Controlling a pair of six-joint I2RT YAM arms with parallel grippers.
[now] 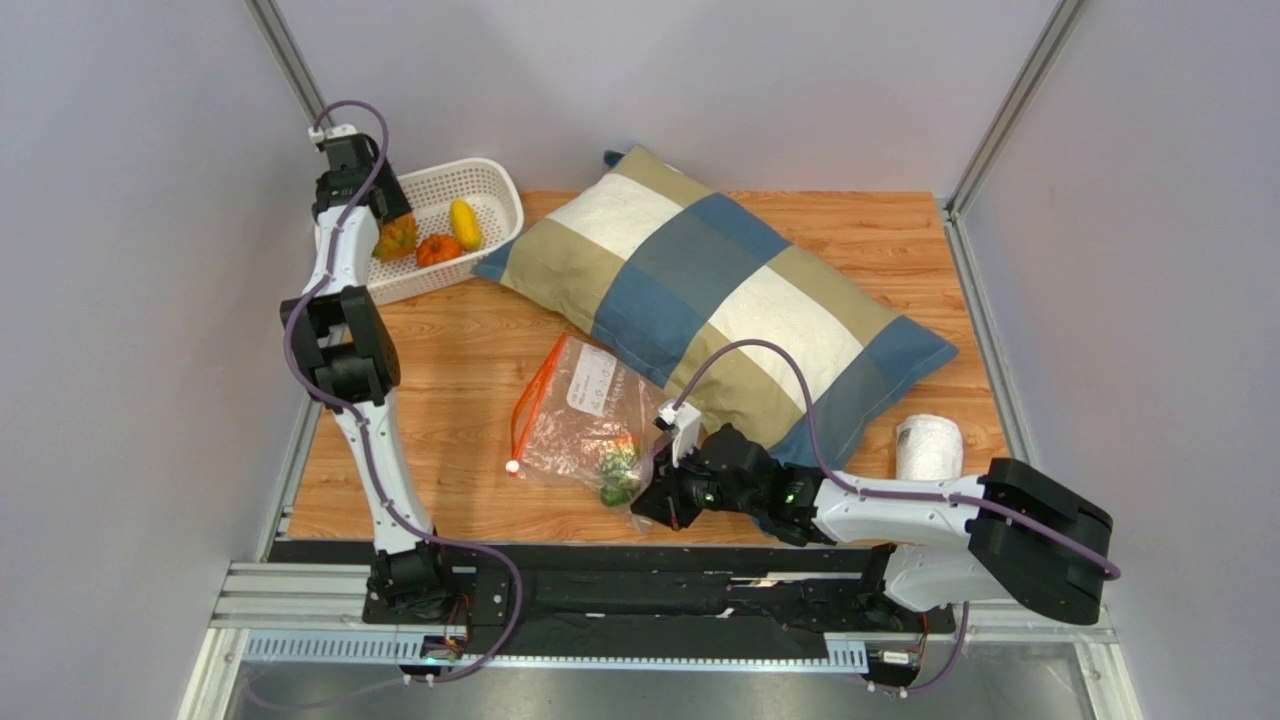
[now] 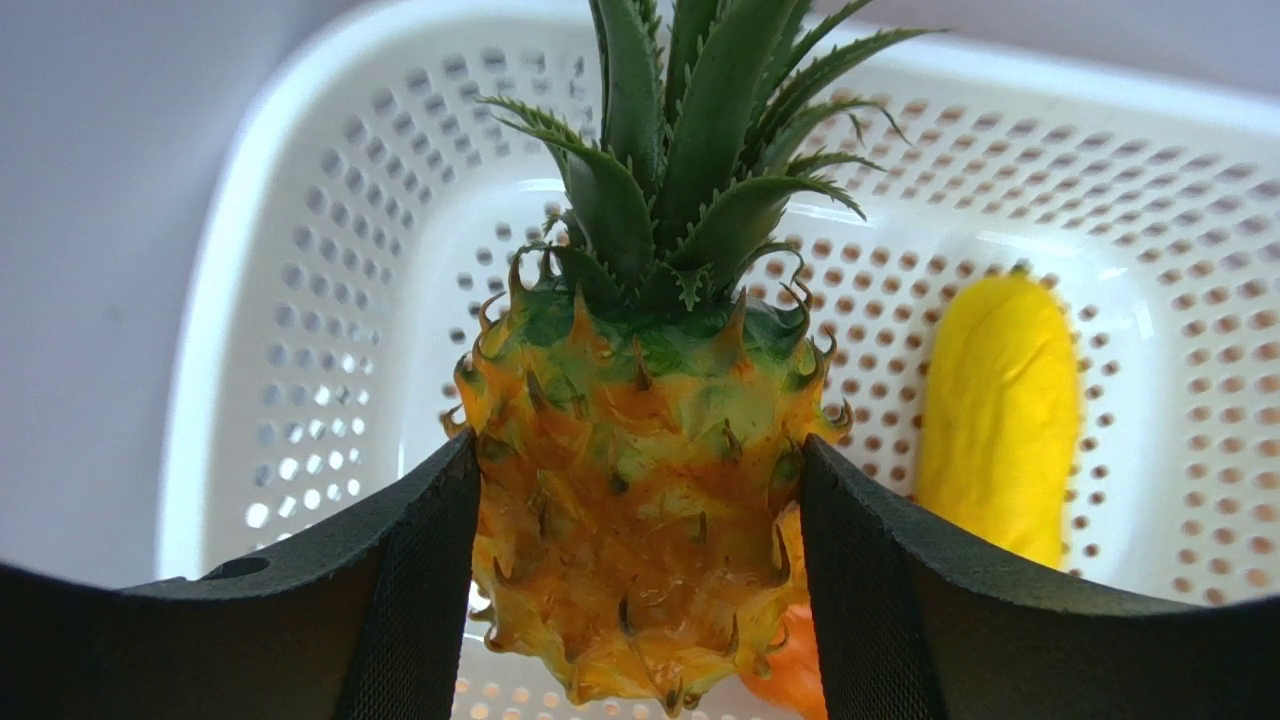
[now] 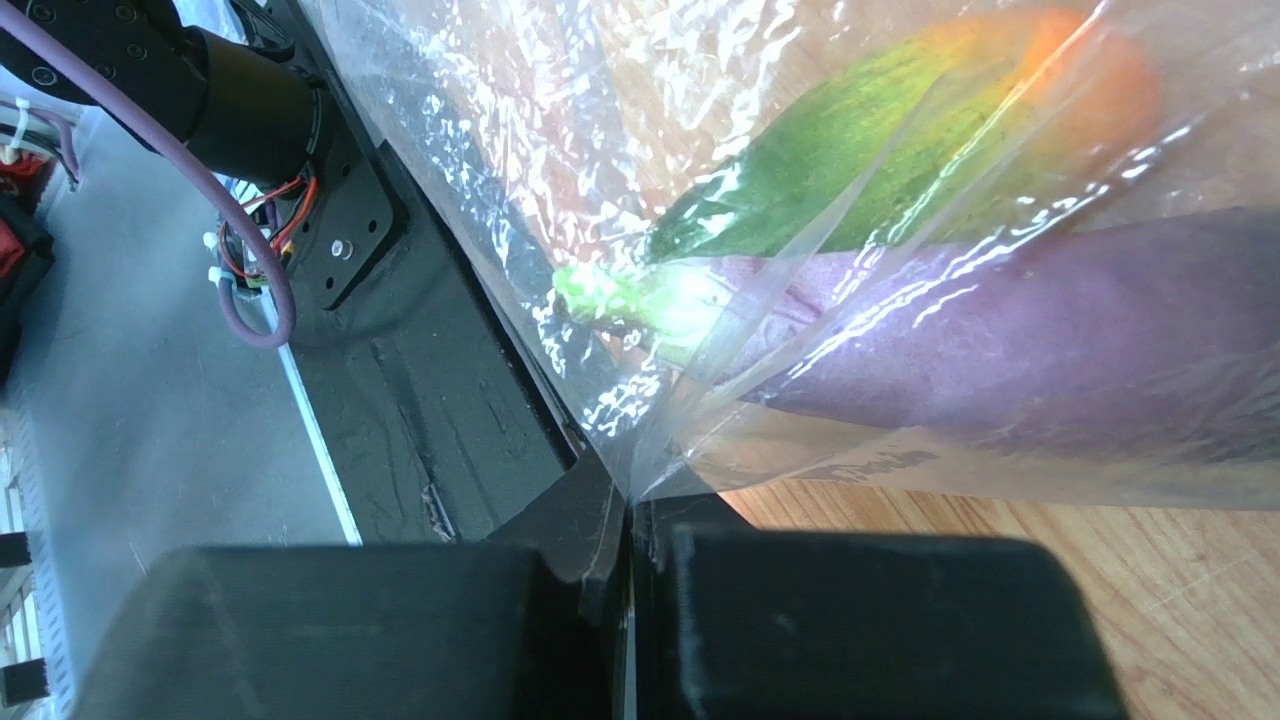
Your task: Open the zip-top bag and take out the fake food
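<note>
Left gripper (image 2: 634, 495) clamps the pineapple (image 2: 631, 405) by its body, crown pointing away from the wrist, directly over the white basket (image 2: 286, 255) at the far-left corner of the tabletop (image 1: 451, 360), beside the yellow piece (image 2: 999, 413); letting go should drop it in. Right gripper (image 3: 631, 518), at the near edge, pinches a corner of the zip-top bag (image 1: 579, 413), whose zip strip (image 1: 537, 393) faces the left arm. Only the right wrist view shows the mango (image 3: 842, 165) and eggplant (image 3: 1052, 345) inside; from overhead they blur.
</note>
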